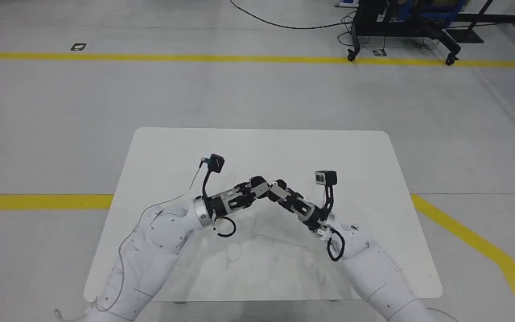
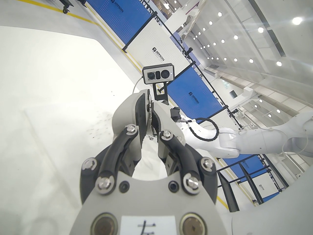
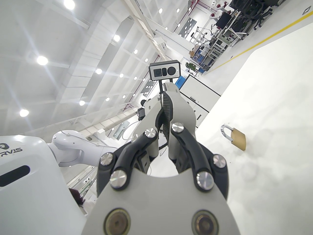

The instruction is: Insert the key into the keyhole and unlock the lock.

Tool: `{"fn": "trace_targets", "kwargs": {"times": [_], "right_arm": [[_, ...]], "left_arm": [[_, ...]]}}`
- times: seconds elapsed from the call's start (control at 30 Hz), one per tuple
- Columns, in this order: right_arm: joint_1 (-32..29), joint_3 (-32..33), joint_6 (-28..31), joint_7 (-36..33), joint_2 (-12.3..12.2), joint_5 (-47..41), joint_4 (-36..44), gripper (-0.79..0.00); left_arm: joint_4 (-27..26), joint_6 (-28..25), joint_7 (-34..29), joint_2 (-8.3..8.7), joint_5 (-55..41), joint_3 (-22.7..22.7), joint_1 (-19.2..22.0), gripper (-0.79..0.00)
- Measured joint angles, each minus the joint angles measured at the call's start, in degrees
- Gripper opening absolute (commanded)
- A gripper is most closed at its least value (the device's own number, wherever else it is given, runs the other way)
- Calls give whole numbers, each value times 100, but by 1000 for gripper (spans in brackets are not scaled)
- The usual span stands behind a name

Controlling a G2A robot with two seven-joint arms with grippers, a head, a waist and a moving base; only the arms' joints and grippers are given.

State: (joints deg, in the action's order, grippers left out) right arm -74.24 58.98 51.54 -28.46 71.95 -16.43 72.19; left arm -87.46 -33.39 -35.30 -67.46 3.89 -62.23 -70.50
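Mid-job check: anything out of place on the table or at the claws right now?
Yes: the padlock lies flat on the table, apart from both claws. The left claw and right claw meet tip to tip above the table, both shut. Neither holds the padlock, which is odd for an unlocking job.

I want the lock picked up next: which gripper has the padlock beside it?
The right gripper: its wrist view shows the brass padlock lying flat on the table beside it.

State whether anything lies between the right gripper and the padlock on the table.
Nothing visible does: the padlock lies flat on the table, off to one side of the right gripper, and no object shows between them.
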Motion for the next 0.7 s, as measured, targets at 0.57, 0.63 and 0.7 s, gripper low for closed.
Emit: {"fn": "trace_targets", "kwargs": {"times": [0.57, 0.63, 0.7], "right_arm": [[13, -7, -96, -113, 4, -7, -27, 0], [13, -7, -94, -111, 4, -7, -27, 0], [13, -6, -94, -110, 4, -7, -27, 0]], "left_arm": [[24, -99, 399, 23, 329, -139, 8, -785], [26, -252, 872, 8, 414, -244, -31, -785], [40, -315, 1270, -1, 403, -276, -55, -785]]}}
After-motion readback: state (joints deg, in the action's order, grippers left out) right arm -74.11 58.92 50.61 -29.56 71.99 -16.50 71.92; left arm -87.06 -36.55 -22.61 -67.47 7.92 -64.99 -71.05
